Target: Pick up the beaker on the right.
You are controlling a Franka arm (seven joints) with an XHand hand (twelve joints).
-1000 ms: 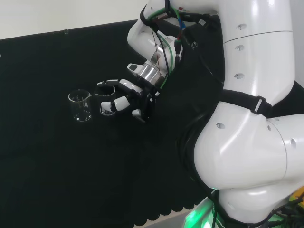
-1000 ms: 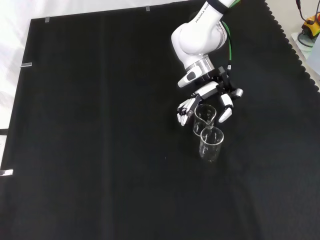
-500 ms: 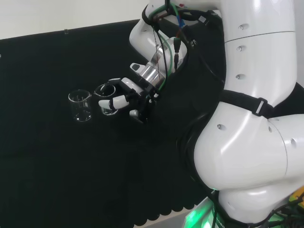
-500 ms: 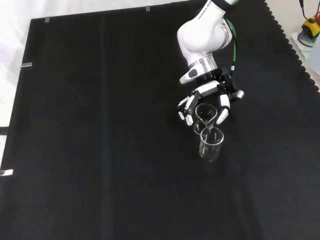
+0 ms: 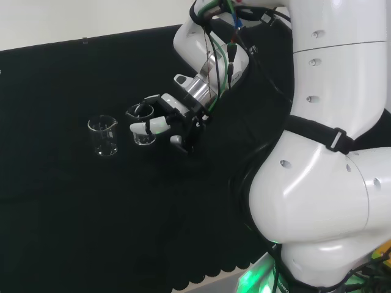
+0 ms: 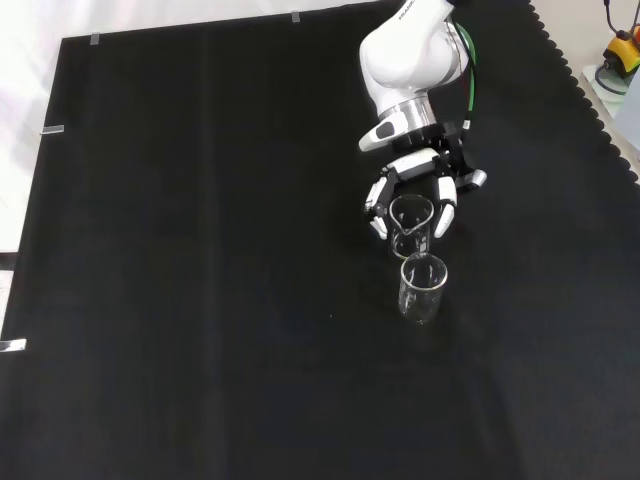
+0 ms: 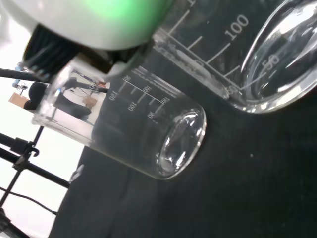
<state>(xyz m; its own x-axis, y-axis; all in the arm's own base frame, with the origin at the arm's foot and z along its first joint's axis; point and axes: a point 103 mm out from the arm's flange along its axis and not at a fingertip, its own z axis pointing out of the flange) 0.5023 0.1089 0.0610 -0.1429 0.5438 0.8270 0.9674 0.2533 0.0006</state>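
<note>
Two clear glass beakers are on the black cloth. In the head view one beaker [image 5: 102,135] stands alone at the left, and the hand [image 5: 166,121] has its fingers and thumb curled round the other beaker [image 5: 141,126] just to its right. In the front view the held beaker [image 6: 410,222] sits between the fingers of the hand [image 6: 418,184], with the free beaker [image 6: 422,288] just below it and a small gap between them. The wrist view shows the held beaker [image 7: 257,59] close and large, and the free beaker [image 7: 138,129] beyond it.
The black cloth [image 6: 200,250] spreads wide around both beakers. The arm's white links [image 5: 330,152] fill the right of the head view. The cloth's scalloped edge [image 6: 600,110] runs down the right of the front view.
The fingers have curled in round the right-hand beaker of the head view. Hand and beaker have shifted slightly up and toward the arm, away from the free beaker.
</note>
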